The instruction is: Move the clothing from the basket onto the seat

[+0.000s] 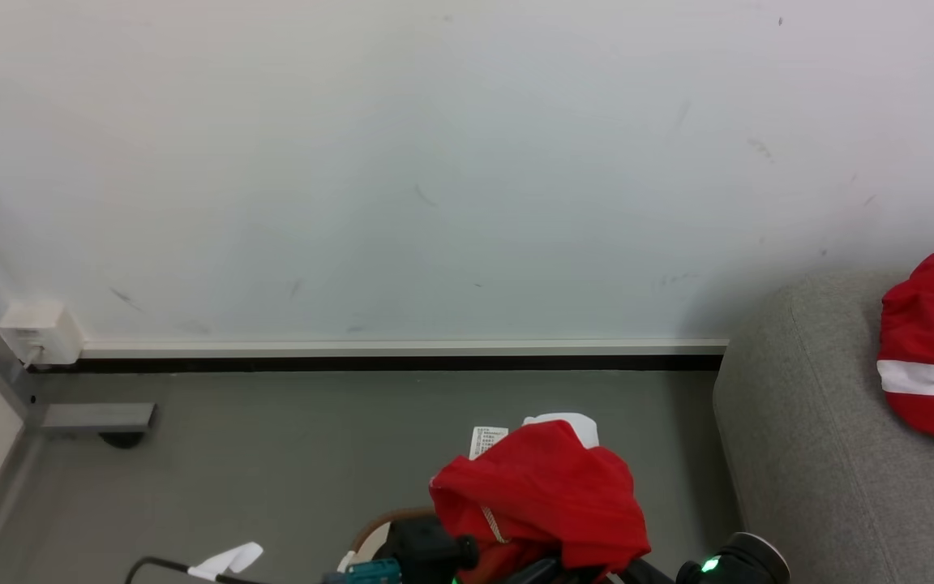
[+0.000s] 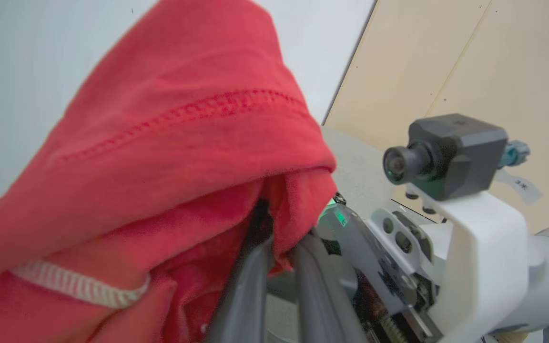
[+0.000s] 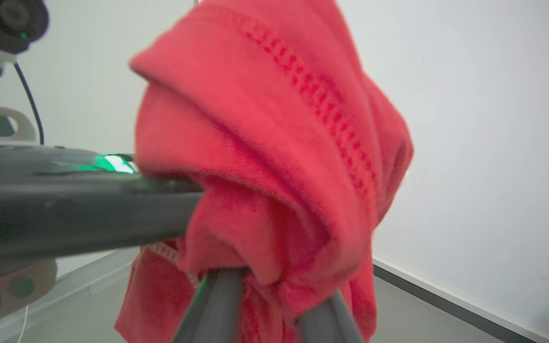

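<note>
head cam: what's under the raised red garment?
The basket: its brown rim shows at lower left, and a white part shows past the clothing. The basket's inside is covered, so whether more lies in it can't be told.

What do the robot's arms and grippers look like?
The left gripper and right gripper each have two dark grey fingers. The right wrist carries a black camera on a white bracket, a teal plug, a white tag and a green light.

One bright red soft fabric garment (image 3: pixel 279 157) drapes over the right gripper (image 3: pixel 272 300), its two dark fingers apart, tips buried. The left gripper (image 3: pixel 174 209) enters the cloth sideways.
</note>
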Available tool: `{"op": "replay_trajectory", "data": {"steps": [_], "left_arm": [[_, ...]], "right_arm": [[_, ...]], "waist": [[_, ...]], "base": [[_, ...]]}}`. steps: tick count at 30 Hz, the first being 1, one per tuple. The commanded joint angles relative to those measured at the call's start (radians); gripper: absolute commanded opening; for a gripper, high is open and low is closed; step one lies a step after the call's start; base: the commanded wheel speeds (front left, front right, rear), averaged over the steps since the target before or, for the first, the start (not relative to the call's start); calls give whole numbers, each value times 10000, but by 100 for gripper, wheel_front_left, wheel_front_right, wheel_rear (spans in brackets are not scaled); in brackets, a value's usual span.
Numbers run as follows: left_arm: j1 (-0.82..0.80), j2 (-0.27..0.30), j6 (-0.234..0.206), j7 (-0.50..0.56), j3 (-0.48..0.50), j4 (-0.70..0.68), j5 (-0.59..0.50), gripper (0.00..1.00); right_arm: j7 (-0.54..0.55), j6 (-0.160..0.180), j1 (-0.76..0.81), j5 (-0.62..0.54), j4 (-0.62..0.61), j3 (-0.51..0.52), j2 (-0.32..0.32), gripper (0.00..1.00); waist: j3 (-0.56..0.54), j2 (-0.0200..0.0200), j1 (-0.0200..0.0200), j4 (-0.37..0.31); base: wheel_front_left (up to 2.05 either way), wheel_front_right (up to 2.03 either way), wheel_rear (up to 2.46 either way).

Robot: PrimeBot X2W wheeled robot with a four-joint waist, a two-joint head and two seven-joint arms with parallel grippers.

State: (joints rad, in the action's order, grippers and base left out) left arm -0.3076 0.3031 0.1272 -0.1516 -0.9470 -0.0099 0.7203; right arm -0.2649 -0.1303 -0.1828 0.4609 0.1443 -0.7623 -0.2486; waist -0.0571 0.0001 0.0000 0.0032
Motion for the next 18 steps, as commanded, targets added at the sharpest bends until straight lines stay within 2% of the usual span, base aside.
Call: {"op": "replay_trajectory", "data": {"steps": [1, 3, 7, 8, 9, 10, 18], "left_arm": [[-115, 127, 55, -116, -82, 54, 197, 0], [-136, 158, 52, -235, -95, 127, 209, 0], [-156, 166, -19, -342, -38, 304, 169, 37], [-160, 164, -65, -365, -16, 341, 96, 49], [-160, 159, -118, -416, -10, 381, 30, 85], [-154, 150, -142, -441, 5, 416, -15, 100], [-109, 87, -318, -644, 56, 667, -168, 100]], "right_arm": [[11, -6, -67, 89, -126, 29, -30, 0], [8, -6, -25, 153, -187, 29, -69, 0], [5, -6, 97, 196, -264, 188, -128, 0], [5, -6, 141, 176, -259, 258, -139, 0], [5, -6, 192, 157, -252, 350, -137, 0], [5, -6, 235, 125, -258, 470, -136, 0], [5, -6, 518, -112, -338, 1246, -153, 0]], "waist": [[-1, -1, 0, -11], [-2, -1, 0, -23], [-1, -1, 0, -64], [-5, -1, 0, -78], [-5, -1, 0, -95], [-1, -1, 0, -112], [65, -1, 0, -327]], "base": [[0, 0, 0], [0, 0, 0], [0, 0, 0], [0, 0, 0], [0, 0, 0], [0, 0, 0], [0, 0, 0]]}}
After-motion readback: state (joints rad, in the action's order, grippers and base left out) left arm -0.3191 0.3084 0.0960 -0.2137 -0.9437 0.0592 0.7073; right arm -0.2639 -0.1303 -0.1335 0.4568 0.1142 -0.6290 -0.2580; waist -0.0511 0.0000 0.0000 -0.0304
